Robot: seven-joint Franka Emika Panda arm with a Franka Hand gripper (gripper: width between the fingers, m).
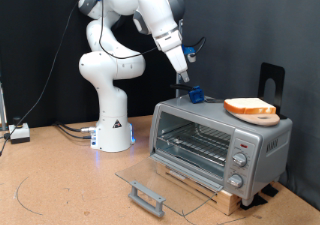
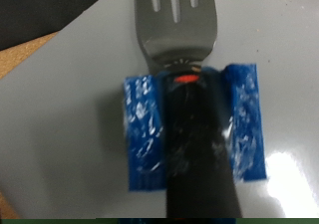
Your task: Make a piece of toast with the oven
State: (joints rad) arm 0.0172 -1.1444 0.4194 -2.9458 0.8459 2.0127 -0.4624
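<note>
White Panda arm bends down over the oven (image 1: 215, 140), its gripper (image 1: 193, 93) just above the silver roof near the back-left corner. In the wrist view, the open, empty fingers (image 2: 145, 129) are above a fork's (image 2: 179, 30) blue-taped, glossy black handle, steel tines pointing ahead over grey metal. Below and fwd of the jaws, the glass door (image 1: 160, 180) lies dropped flat, wire rack bare. Piece of toast (image 1: 250, 107), orange-tan crust, sits on the roof well to the jaws' right, on a round wooden board (image 1: 262, 115)
</note>
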